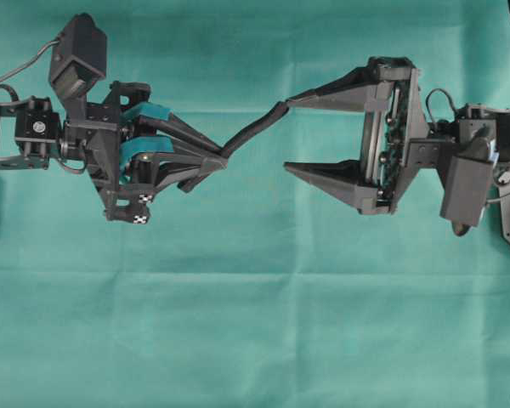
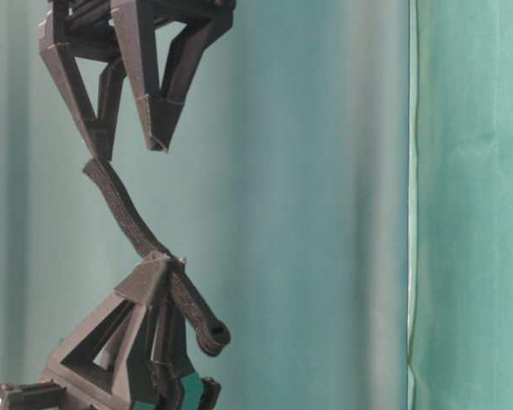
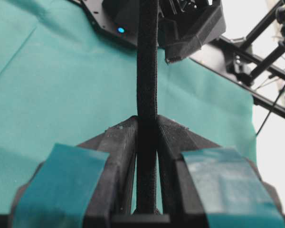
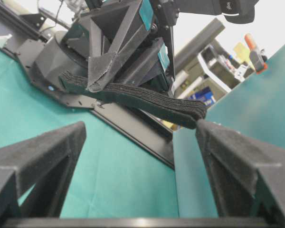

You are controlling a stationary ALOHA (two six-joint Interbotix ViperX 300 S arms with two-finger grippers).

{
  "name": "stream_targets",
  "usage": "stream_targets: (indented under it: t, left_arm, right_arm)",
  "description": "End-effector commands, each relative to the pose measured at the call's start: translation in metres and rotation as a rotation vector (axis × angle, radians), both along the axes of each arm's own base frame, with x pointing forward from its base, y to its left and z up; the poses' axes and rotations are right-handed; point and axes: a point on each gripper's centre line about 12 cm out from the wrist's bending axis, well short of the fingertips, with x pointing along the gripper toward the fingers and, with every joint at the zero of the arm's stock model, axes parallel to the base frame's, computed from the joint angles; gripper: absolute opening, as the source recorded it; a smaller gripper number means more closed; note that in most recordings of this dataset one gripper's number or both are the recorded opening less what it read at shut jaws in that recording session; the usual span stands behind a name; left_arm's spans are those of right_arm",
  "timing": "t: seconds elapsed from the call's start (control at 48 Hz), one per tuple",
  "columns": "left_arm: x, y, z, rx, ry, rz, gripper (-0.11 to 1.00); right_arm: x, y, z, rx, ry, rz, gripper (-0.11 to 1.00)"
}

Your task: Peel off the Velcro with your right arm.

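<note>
Velcro hangs above the cloth, and my left gripper is clenched on it partway along. From there I see it reach toward my right gripper, whose fingers are spread wide. One tip lies at the point of one right finger; I can't tell if they touch.

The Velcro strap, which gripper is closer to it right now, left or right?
Left. The left gripper is clamped on the Velcro; the right gripper stands open, one fingertip at one end of the strap.
</note>
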Motion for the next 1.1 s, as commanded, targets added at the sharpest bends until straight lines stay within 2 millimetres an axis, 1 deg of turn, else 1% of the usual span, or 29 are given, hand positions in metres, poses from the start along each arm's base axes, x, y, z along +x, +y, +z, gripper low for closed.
stream_targets:
  t: [0.0, 0.208, 0.875, 0.959, 1.084]
  left_arm:
    - [-0.0023, 0.0032, 0.0129, -0.003, -0.043, 0.011, 0.1]
    - [-0.0035, 0.0042, 0.0132, -0.003, -0.045, 0.014, 0.1]
    - [-0.0048, 0.0042, 0.0093, -0.02, -0.037, 0.017, 0.1]
    - [-0.0049, 0.0042, 0.0089, -0.035, -0.038, 0.019, 0.1]
    - [-0.0052, 0.0047, 0.0081, -0.043, -0.035, 0.021, 0.1]
  right_arm:
    - [0.0016, 0.0015, 0.0079, 0.0, -0.027, 0.006, 0.64]
    - [0.0019, 0.002, 0.0063, 0.002, -0.023, 0.008, 0.6]
    - [0.0023, 0.0032, 0.0107, 0.002, -0.065, 0.015, 0.59]
    - [0.0038, 0.0032, 0.0087, 0.001, -0.059, 0.016, 0.54]
    - [0.0062, 0.0026, 0.008, 0.005, -0.056, 0.013, 0.36]
